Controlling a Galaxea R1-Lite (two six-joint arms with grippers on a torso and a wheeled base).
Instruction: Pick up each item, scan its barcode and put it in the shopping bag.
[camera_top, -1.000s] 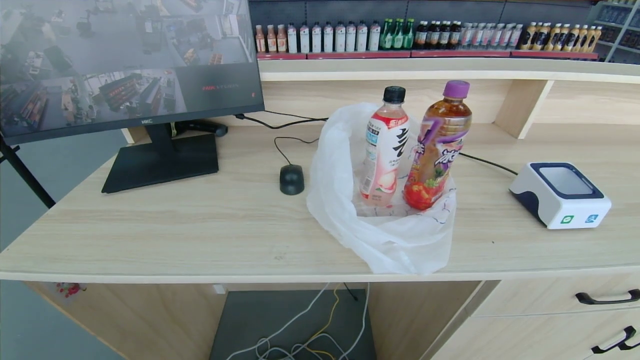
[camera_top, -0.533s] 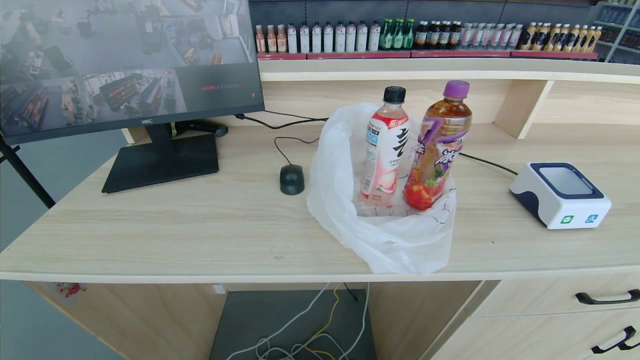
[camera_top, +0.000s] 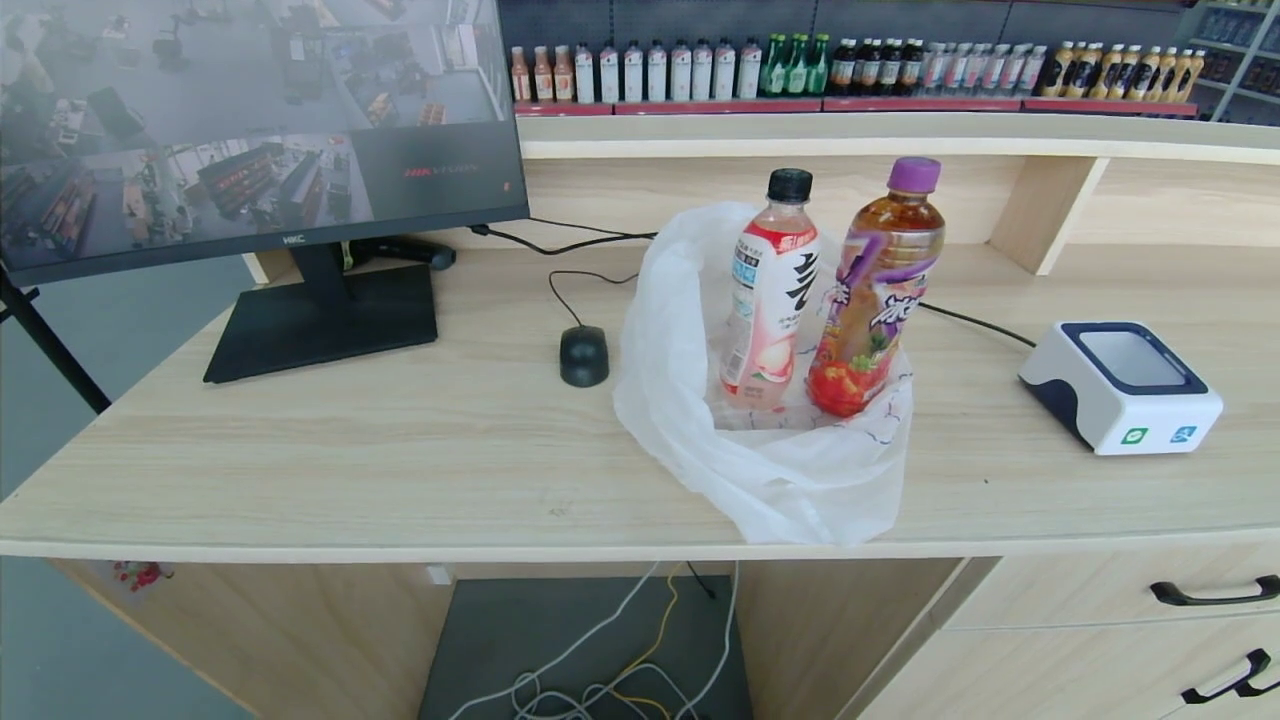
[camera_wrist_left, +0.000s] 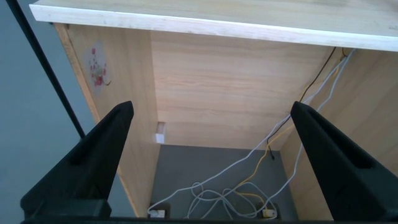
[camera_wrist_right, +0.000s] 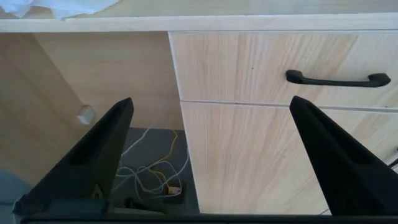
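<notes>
Bottles (camera_top: 768, 290) in bag (camera_top: 790, 485); left tool (camera_wrist_left: 211, 107), right tool (camera_wrist_right: 211, 101) spread.

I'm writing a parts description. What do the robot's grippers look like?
Both the left gripper and right gripper have two matte black fingers, broad at the base and tapering to blunt tips. No markings or cables show on them.

On the table (camera_top: 400, 450) before me I count two drinks, one pink bottle (camera_top: 768, 300) and one amber bottle (camera_top: 875, 290), one white shopping bag (camera_top: 780, 480), one barcode scanner (camera_top: 1120, 385), one black mouse (camera_top: 584, 355), one monitor (camera_top: 250, 120), and three handles (camera_top: 1213, 594) below the table top.
</notes>
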